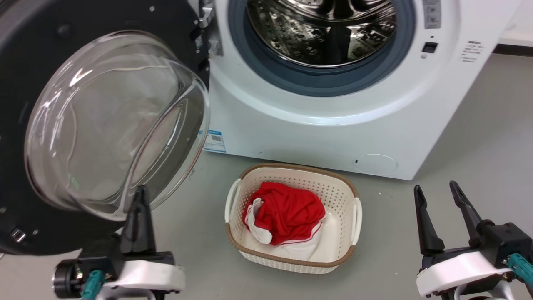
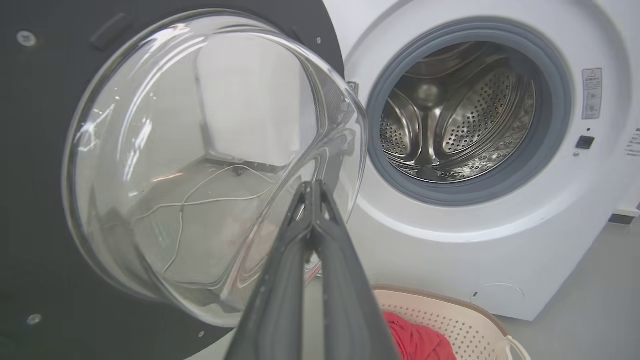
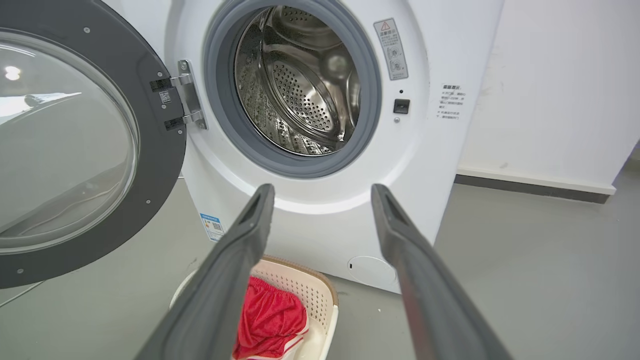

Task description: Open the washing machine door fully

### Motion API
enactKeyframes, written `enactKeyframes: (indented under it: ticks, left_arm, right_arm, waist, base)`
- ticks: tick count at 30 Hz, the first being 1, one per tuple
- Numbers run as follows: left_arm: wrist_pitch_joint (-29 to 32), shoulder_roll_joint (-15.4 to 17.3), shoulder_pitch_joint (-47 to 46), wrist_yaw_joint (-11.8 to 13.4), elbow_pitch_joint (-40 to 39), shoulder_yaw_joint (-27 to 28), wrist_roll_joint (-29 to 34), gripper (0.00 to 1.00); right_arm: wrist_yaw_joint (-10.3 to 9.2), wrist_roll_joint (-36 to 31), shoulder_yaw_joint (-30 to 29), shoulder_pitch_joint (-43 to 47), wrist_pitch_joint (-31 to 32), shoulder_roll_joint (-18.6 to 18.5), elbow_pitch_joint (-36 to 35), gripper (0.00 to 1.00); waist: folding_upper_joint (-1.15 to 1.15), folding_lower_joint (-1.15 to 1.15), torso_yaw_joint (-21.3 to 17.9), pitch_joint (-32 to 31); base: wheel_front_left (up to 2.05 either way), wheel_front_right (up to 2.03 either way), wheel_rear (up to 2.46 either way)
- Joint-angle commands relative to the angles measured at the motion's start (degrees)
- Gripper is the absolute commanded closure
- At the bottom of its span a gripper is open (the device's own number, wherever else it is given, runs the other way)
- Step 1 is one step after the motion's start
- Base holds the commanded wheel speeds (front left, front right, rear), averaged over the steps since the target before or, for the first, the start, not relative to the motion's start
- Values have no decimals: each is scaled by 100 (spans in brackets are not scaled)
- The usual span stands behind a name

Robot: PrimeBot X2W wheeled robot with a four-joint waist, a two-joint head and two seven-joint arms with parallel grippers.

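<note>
1. Washing machine door (image 1: 112, 125) stands swung out left of the white washing machine (image 1: 333, 125), hinged on its front; the steel drum hole (image 1: 320, 37) is uncovered.
2. Left gripper (image 1: 138, 193), fingers together, has its tip at the door's lower glass edge. Right gripper (image 1: 435, 188), fingers apart, is over bare grey floor (image 1: 479, 146).
3. Glossy black ring, bulging clear bowl. A perforated cream basket (image 1: 354, 196) sits before the machine.

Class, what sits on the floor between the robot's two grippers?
In the head view, a cream basket holding a red garment sits between the left gripper and the right gripper.
</note>
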Motion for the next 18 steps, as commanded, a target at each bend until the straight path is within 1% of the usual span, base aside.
enactKeyframes:
  ticks: [1, 4, 5, 7, 13, 14, 15, 17, 18]
  left_arm:
    - [19, -26, -101, -32, 14, -98, 62, 100]
    - [30, -79, -287, -136, 149, -295, 116, 100]
    - [31, -96, -323, -137, 202, -338, 142, 100]
    - [7, -81, -471, -185, 329, -352, 134, 100]
    - [-56, -116, -637, -162, 665, -440, 233, 100]
    - [-70, -125, -632, -148, 702, -437, 235, 75]
    - [-78, -135, -628, -130, 735, -438, 231, 53]
    - [-104, -147, -591, -97, 779, -423, 227, 0]
    - [-106, -150, -563, -80, 796, -416, 228, 0]
  right_arm:
    - [-4, 5, 29, -28, -35, 17, 28, 0]
    - [-4, -8, 19, -52, -44, 16, 27, 0]
    - [-4, 0, 34, -61, -50, 17, 34, 0]
    - [-4, -7, 36, -70, -52, 17, 42, 0]
    - [-4, 63, 19, -6, -94, 17, 65, 0]
    - [-4, 63, 14, 4, -96, 17, 60, 0]
    - [-4, 65, 7, 12, -96, 17, 52, 0]
    - [-4, 66, 21, 27, -93, 17, 51, 0]
    - [-4, 64, 30, 33, -92, 17, 49, 0]
  waist:
    - [0, 0, -201, -79]
    - [0, 0, -402, -101]
    - [0, 0, -478, -111]
    - [0, 0, -620, -125]
    - [0, 0, -1022, -161]
    - [0, 0, -1071, -167]
    - [0, 0, -1115, -172]
    - [0, 0, -1195, -199]
    - [0, 0, -1229, -214]
  base:
    - [0, 0, 0]
    - [0, 0, 0]
    - [0, 0, 0]
    - [0, 0, 0]
    - [0, 0, 0]
    - [0, 0, 0]
    - [0, 0, 0]
    - [0, 0, 0]
    - [0, 0, 0]
